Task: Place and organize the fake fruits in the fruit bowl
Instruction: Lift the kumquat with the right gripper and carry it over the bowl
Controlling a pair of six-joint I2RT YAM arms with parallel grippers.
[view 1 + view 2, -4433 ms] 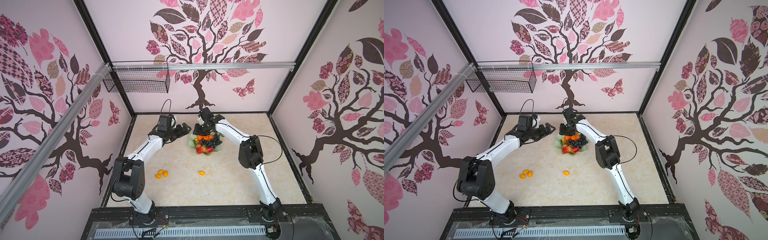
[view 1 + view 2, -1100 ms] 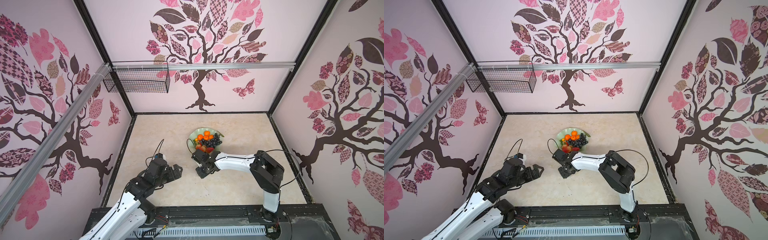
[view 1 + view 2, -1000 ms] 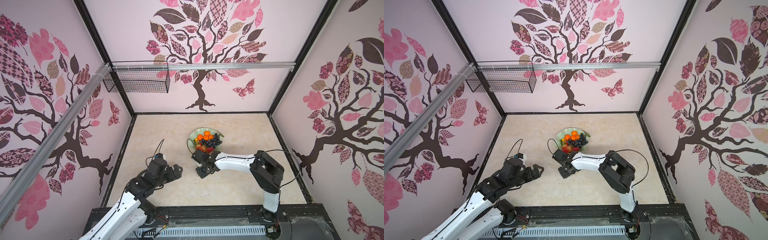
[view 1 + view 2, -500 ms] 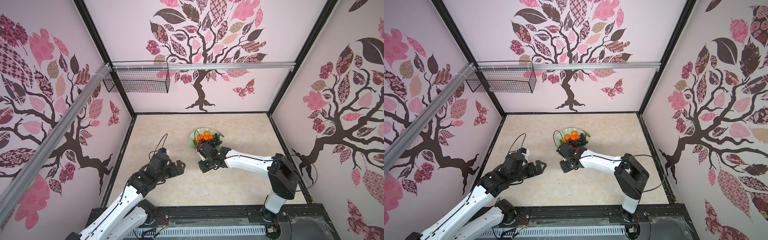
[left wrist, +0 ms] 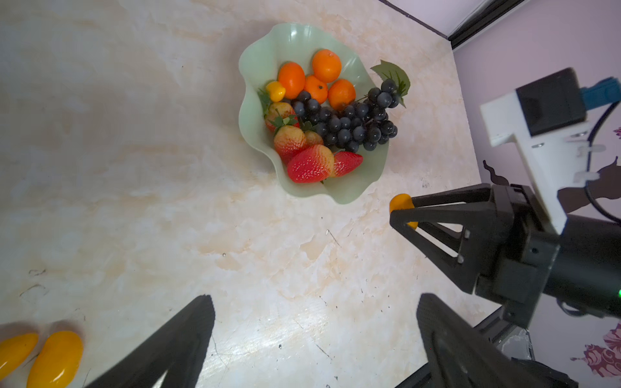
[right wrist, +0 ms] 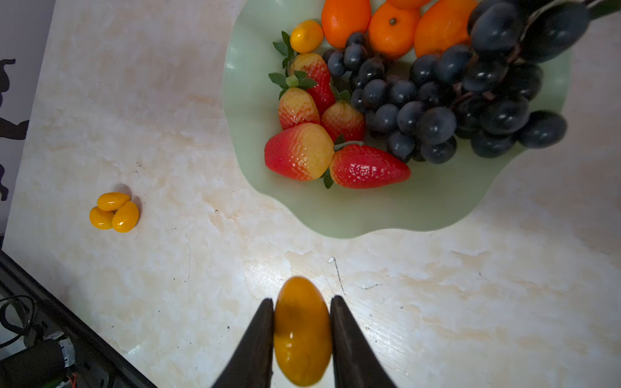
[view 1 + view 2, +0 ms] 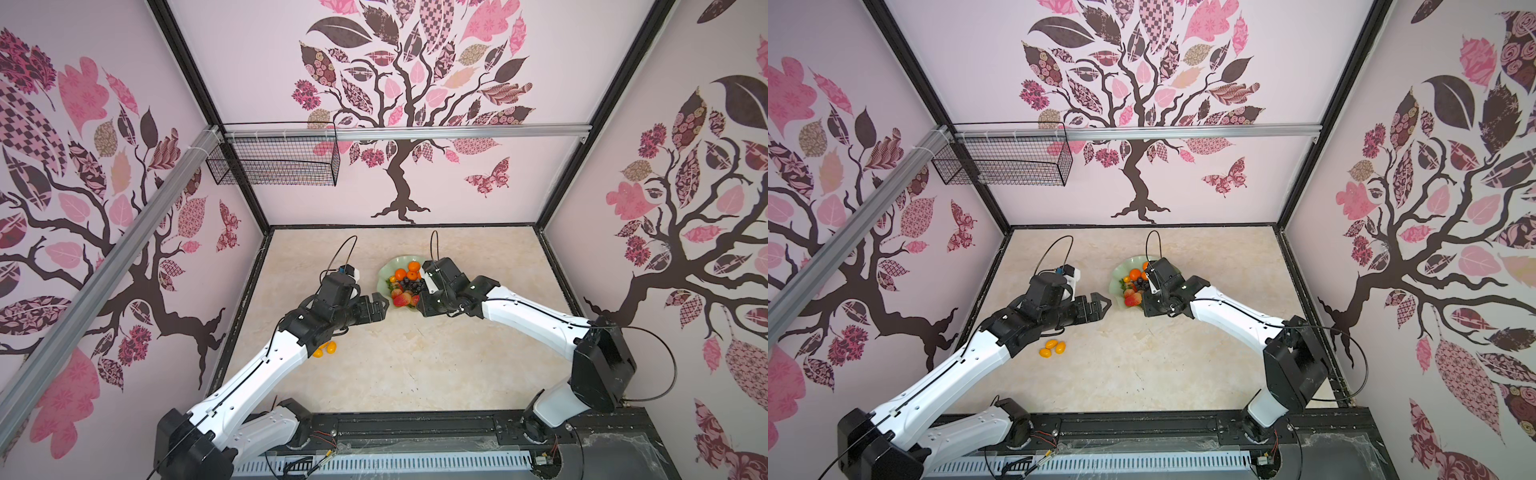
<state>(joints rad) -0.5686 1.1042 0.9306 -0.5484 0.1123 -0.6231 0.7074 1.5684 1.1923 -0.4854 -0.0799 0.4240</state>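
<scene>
The pale green fruit bowl (image 7: 388,266) (image 6: 369,215) holds oranges (image 5: 326,65), a dark grape bunch (image 5: 349,124), strawberries (image 5: 311,163) and one small yellow oval (image 5: 275,90). My right gripper (image 6: 302,302) is shut on another yellow-orange oval (image 6: 302,331) and hangs just in front of the bowl's near rim, above the table. My left gripper (image 5: 314,302) (image 7: 380,305) is open and holds nothing, left of the bowl's front edge. Three yellow ovals (image 7: 1052,348) (image 6: 114,211) lie together on the table beside the left forearm.
A black wire basket (image 7: 276,160) hangs high on the back-left rail. Patterned walls close in the marble table (image 7: 415,365) on three sides. A black rail (image 7: 415,428) runs along the front edge.
Both arms have swung from the front of the table back toward the bowl. The right gripper has carried its oval up to the bowl's near rim; the left one stays open.
</scene>
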